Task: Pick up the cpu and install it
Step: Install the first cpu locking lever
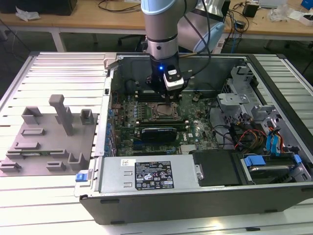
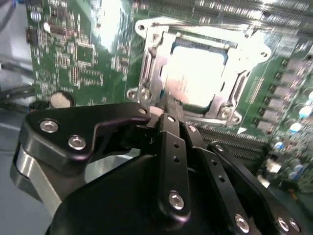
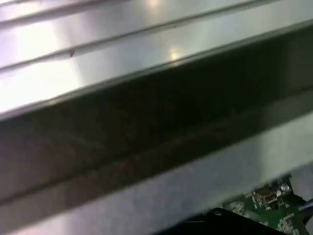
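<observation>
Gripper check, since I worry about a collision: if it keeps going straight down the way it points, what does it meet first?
Probably the cpu, seated in the socket frame on the motherboard, directly ahead of the gripper. Depth is unclear, so it may already be close to touching.

A ribbed, silver-grey metal table (image 1: 54, 73) of long parallel slats carries everything. In the exterior view, a grey fixture plate (image 1: 46, 142) lies flat on it toward the exterior view's left, with several low blocks and 1 tall post (image 1: 62, 112) rising from it. Just beside the plate, toward the exterior view's right, an open computer case (image 1: 195, 196) rests on the slats on its side, its dark wall facing the camera and its interior facing up. Bare slats show along the near edge and behind the fixture plate.
</observation>
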Action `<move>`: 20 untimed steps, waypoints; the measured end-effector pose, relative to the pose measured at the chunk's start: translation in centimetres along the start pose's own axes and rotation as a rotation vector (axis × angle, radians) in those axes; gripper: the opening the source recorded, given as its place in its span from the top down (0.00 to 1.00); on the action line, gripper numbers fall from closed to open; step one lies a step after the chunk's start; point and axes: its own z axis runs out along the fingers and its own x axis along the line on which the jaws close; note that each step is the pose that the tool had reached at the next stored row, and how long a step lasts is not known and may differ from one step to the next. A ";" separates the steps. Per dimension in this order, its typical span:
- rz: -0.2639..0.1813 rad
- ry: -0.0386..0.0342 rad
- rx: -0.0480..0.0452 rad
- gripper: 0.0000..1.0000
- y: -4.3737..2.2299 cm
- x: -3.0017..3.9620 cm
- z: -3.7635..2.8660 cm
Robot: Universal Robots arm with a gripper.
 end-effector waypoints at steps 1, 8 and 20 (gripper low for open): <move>-0.001 -0.0014 0.0061 0.89 -0.13 -0.04 0.01; -0.007 -0.0069 0.0412 0.89 -0.97 -0.30 0.06; -0.152 0.0733 0.0428 0.89 -1.03 -0.44 0.18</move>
